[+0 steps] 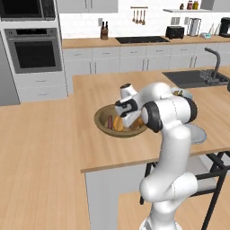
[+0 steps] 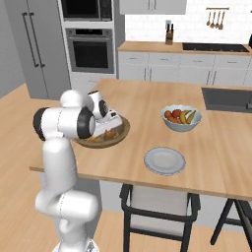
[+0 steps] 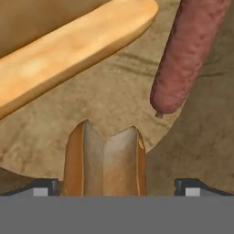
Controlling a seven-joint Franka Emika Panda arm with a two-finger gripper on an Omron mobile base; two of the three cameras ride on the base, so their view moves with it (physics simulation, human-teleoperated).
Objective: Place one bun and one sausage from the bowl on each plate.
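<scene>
Gripper (image 3: 114,185) is spread wide, holding nothing, low inside the bowl (image 1: 102,122). A split bun (image 3: 105,162) lies directly between the finger tips (image 3: 43,186). A second bun (image 3: 68,50) and a sausage (image 3: 185,59) lie beyond it in the bowl. The grey plate (image 2: 164,161) sits well apart from the bowl.

Judgement: descend squarely, keep the bun centred between the tips, then close gently across its width to avoid crushing it.
</scene>
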